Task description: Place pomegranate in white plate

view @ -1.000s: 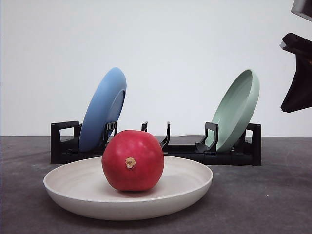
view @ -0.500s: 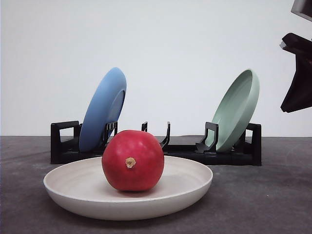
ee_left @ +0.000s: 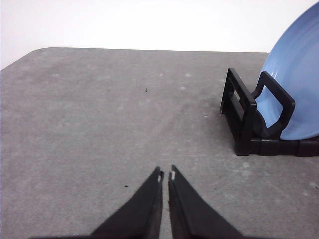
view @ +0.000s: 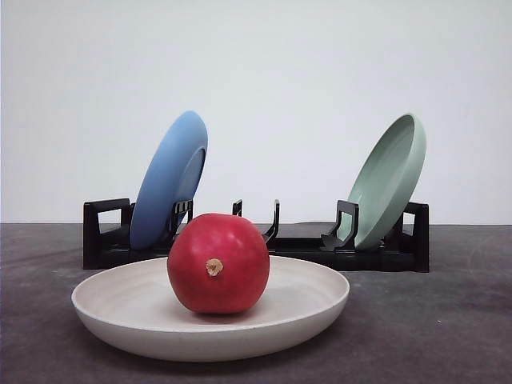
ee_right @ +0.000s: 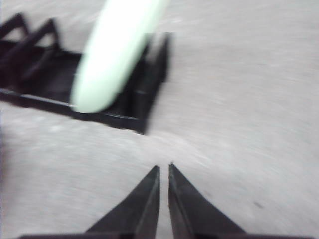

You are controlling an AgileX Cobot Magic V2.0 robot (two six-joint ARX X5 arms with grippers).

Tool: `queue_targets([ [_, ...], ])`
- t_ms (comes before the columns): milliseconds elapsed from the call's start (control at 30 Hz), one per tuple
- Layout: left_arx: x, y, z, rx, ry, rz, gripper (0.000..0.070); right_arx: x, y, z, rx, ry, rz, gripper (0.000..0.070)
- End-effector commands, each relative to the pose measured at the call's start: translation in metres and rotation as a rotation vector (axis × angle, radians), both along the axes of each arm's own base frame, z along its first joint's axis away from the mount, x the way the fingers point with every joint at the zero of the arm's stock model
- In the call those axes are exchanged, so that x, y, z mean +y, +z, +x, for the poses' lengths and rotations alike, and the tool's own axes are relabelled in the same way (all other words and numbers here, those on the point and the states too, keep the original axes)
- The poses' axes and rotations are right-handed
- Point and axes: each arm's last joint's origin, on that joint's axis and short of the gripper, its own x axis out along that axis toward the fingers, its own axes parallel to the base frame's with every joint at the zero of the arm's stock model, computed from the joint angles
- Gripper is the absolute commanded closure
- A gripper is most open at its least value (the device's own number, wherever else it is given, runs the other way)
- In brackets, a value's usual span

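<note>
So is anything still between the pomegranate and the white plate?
No. The pomegranate already sits in the white plate, upright with its stem nub facing the camera. The black rack with the blue plate and green plate stands behind it.

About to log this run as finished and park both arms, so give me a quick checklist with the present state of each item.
1. Pomegranate sits inside the white plate: ok.
2. Fruit free of any gripper: ok.
3. Left gripper shut, holding nothing: ok.
4. Right gripper shut, holding nothing: ok, though its view is blurred.
5. Blue plate and green plate standing in the rack: ok.
</note>
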Motion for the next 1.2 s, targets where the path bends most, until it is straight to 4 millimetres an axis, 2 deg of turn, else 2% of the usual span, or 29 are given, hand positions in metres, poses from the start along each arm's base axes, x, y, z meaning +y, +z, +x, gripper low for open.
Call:
queue_targets([
  [0, 0.0, -0.002, 0.001, -0.005, -0.002, 0.009, 0.07, -0.003, -0.004, -0.005, -0.027, -0.019, -0.005, 0.0674],
  [367, 0.0, -0.002, 0.001, -0.005, -0.002, 0.009, 0.07, -0.014, -0.032, -0.034, -0.201, -0.128, 0.0, 0.0674],
  [767, 0.0, -0.002, 0.001, -0.005, -0.002, 0.009, 0.07, -0.019, -0.061, -0.044, -0.276, -0.183, 0.065, 0.0674],
  [1167, 0.0, -0.002, 0.001, -0.005, -0.002, 0.009, 0.07, -0.018, -0.06, -0.044, -0.286, -0.178, 0.07, 0.0674],
])
